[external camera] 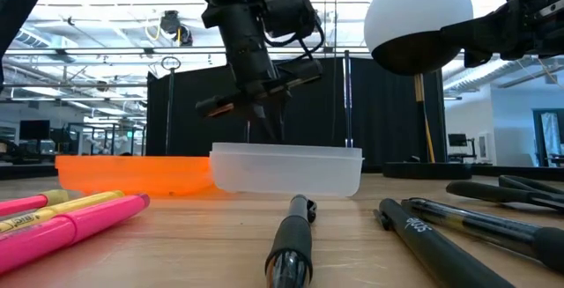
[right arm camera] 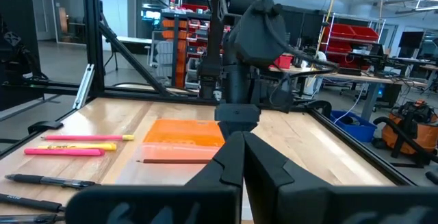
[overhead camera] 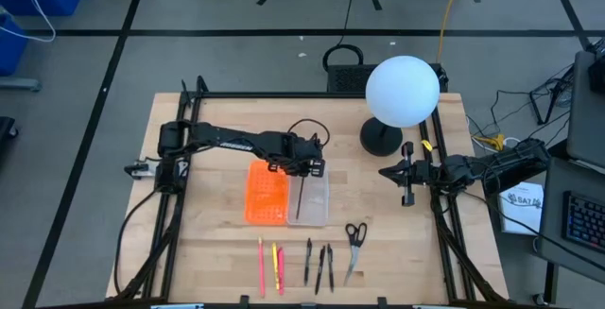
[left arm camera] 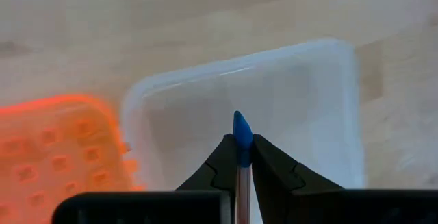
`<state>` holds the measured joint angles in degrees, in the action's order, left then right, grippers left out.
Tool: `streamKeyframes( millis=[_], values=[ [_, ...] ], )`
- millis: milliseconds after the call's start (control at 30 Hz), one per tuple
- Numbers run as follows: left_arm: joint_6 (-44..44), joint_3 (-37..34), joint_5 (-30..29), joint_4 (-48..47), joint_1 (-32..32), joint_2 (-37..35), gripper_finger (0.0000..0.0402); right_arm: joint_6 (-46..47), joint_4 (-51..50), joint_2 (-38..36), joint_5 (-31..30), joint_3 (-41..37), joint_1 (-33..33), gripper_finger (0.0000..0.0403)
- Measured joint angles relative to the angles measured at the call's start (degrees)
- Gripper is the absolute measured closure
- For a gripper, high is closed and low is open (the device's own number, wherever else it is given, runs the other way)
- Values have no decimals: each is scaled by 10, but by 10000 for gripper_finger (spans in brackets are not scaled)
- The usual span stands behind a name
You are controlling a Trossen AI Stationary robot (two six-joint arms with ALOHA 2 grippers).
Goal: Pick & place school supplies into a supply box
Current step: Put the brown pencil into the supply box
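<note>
The clear supply box (overhead camera: 319, 205) (left arm camera: 301, 94) lies mid-table beside an orange tray. My left gripper (overhead camera: 302, 169) (left arm camera: 241, 145) hangs over the box's far end, shut on a thin pen (overhead camera: 300, 200) (right arm camera: 174, 160) with a blue end; the pen runs along the box toward the near edge. Other school supplies lie in a row by the near edge: a pink pen (overhead camera: 262, 266), a yellow and pink one (overhead camera: 278, 266), black pens (overhead camera: 321, 267) and scissors (overhead camera: 354, 237). My right gripper (overhead camera: 408, 184) waits shut at the table's right side. My left gripper pinches the pen between its two fingers just behind the blue end (left arm camera: 241, 131), which pokes out past the fingertips. The fingers come steeply from above and lie across the pen. The pen is about level; whether it rests on the box's floor I cannot tell.
The orange perforated tray (overhead camera: 267, 194) touches the box's left side. A white globe lamp (overhead camera: 402, 90) on a black base (overhead camera: 380, 137) stands at the far right. Black frame rails run along both table sides. Bare wood lies between the trays and the row of supplies.
</note>
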<state>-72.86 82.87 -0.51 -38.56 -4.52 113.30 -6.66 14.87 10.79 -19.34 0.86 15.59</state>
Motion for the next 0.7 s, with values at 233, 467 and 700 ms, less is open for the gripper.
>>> streamKeyframes(
  millis=[233,467,700],
  values=[
    [-12,0,-9,-12,15,0,356,0,0,0,0,0,0,403],
    [-4,0,-11,-8,20,0,328,0,0,0,0,0,0,403],
    [-14,0,-30,-8,20,0,261,0,0,0,0,0,0,403]
  ],
)
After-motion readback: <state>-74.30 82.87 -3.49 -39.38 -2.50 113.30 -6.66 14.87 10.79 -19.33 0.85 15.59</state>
